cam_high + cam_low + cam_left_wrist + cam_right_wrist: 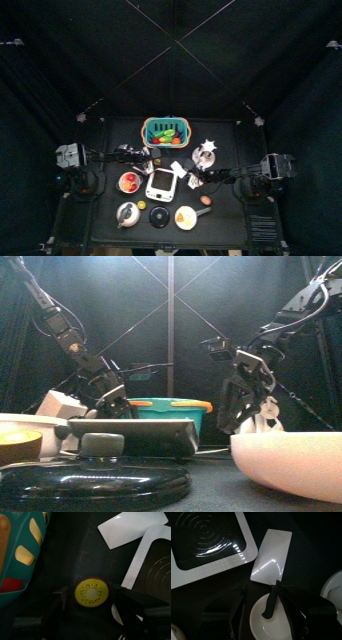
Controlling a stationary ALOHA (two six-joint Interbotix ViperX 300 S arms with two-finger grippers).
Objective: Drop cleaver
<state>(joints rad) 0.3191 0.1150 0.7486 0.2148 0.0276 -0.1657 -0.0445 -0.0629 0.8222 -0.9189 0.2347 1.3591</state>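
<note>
Lying where: we find the cleaver (pixel 271 554) on the table (pixel 314 557), just right of the frame's middle in the top view, its blade just beside the square plate (pixel 218 564).
Long axis: the blade points away from the right wrist. The black handle (pixel 273 602) runs back toward it, passing over the rim of a round pale plate (pixel 271 624).
Right gripper (pixel 271 592): released, with the jaws standing wide on either side of the handle, and we see no pinch on it.
Nearer arm: the right, plainly, since the handle sits between its jaws.
Left gripper (pixel 91 594): spread wide as well, framing a kiwi slice (pixel 90 592) near the green basket (pixel 20 557).
Our reading: the cleaver looks already let go.
</note>
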